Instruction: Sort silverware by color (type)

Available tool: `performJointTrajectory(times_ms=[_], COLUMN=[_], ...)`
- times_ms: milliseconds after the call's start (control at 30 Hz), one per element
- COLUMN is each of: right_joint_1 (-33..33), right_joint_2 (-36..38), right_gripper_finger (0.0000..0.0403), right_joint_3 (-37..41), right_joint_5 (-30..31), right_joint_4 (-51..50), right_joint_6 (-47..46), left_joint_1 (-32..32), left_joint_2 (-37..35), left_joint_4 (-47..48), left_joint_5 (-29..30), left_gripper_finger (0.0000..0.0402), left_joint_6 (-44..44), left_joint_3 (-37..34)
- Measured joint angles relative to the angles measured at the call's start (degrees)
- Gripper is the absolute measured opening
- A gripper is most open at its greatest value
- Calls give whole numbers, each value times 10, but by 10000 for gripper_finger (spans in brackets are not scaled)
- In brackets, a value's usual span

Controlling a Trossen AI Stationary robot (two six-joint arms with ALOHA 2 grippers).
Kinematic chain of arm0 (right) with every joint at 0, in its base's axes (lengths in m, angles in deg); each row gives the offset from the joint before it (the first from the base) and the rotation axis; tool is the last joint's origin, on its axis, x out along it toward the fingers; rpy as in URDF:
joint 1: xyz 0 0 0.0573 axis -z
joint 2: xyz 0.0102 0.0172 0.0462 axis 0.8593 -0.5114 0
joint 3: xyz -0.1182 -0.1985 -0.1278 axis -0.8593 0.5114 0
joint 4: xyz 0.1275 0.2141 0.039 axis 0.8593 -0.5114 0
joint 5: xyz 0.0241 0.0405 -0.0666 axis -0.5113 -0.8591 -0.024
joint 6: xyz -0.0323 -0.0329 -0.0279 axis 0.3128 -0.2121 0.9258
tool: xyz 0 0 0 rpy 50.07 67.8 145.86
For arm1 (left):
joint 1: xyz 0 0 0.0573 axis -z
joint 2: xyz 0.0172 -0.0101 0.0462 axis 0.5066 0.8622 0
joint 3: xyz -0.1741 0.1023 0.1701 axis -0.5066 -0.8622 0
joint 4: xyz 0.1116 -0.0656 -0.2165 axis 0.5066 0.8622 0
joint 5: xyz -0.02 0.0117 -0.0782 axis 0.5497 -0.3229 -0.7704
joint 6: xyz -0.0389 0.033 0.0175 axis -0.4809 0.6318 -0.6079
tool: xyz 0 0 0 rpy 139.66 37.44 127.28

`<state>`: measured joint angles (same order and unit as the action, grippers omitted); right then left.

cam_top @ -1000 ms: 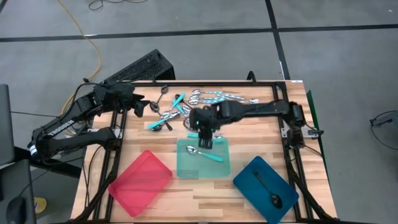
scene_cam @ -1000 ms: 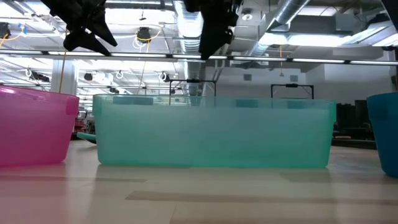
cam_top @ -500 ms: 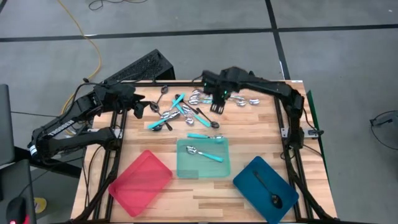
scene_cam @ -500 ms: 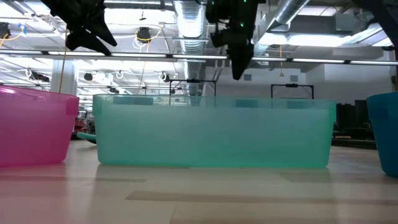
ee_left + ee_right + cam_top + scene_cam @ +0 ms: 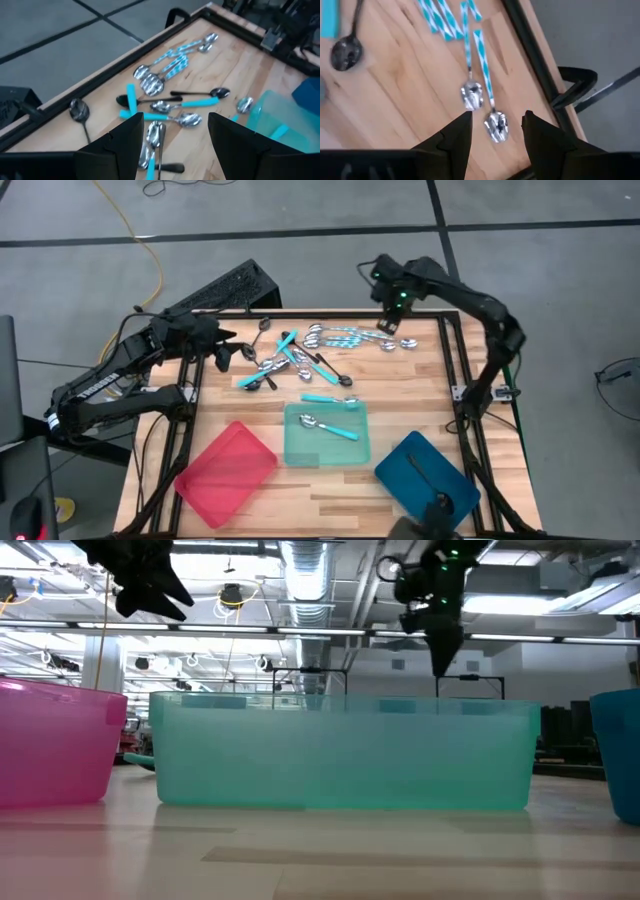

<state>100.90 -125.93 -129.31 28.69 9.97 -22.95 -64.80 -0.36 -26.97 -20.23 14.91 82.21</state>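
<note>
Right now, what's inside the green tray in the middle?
One spoon with a turquoise handle lies in the teal tray. From the low view its frosted wall hides the contents.

left tool (image 5: 222, 352): open, raised | right tool (image 5: 392, 323): open, raised

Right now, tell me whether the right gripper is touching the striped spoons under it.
Apart. In the right wrist view, bare wood shows between the open right gripper and the two striped spoons; the low view shows it high above the table.

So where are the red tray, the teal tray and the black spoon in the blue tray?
red tray (image 5: 226, 473), high view, its bare floor.
teal tray (image 5: 300, 448), high view, bare floor near one corner.
black spoon (image 5: 443, 501), high view, its bowl.
</note>
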Motion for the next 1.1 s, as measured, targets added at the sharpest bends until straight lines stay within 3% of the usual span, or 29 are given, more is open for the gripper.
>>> performJointTrajectory(times_ms=[200,400,733,1100], right_joint_1=[57,80,116,89], right_joint_2=[66,70,1,-49], right_gripper_finger=[195,196,196,195], right_joint_3=[136,212,224,224], right_joint_5=[-19,-27,-25,-51], right_joint_4=[138,202,205,200], right_joint_6=[24,91,132,119], left_joint_1=[0,0,0,0], left_joint_2=[4,32,111,139], left_joint_4=[-52,-89,-119,-174], left_joint_5=[4,6,6,5], left_gripper_finger=[206,206,206,206], left_joint_6=[-26,-36,-53,-55], left_joint_3=[0,0,0,0])
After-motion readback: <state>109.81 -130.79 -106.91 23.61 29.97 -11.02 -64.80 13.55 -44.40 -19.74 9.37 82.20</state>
